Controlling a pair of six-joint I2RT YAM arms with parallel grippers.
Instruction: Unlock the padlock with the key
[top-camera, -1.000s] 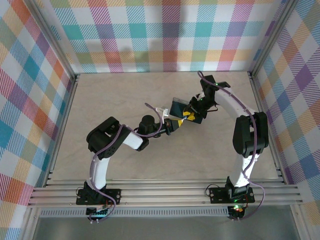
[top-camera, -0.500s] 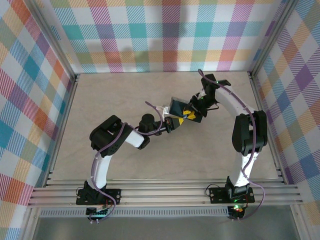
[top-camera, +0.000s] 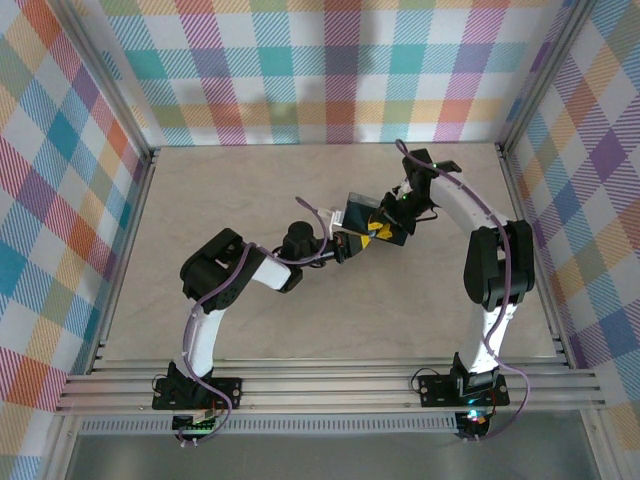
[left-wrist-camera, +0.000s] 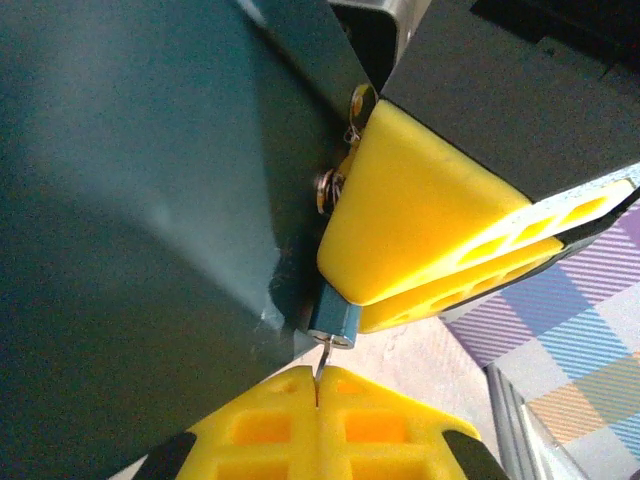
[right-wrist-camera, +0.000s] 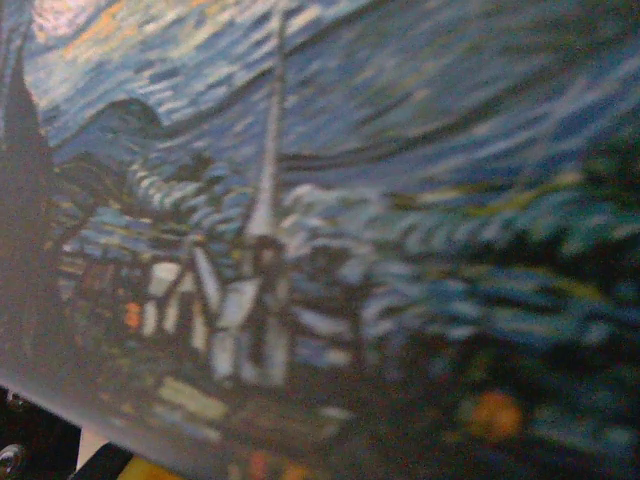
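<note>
My left jaws pinch key (left-wrist-camera: 320, 358), blade along 6-12 line; padlock (left-wrist-camera: 333, 322) at 12 o'clock, touching tip, clamped in right jaws.

No text, label, brand, number or sign can be read in any view. The tin (right-wrist-camera: 330, 200) shows a painted night scene across the right wrist frame (swirling sky, a steeple, small houses), too blurred for any lettering to be made out. The padlock (left-wrist-camera: 332, 323), at lower centre of the left wrist frame, is too small to show a legible marking.
</note>
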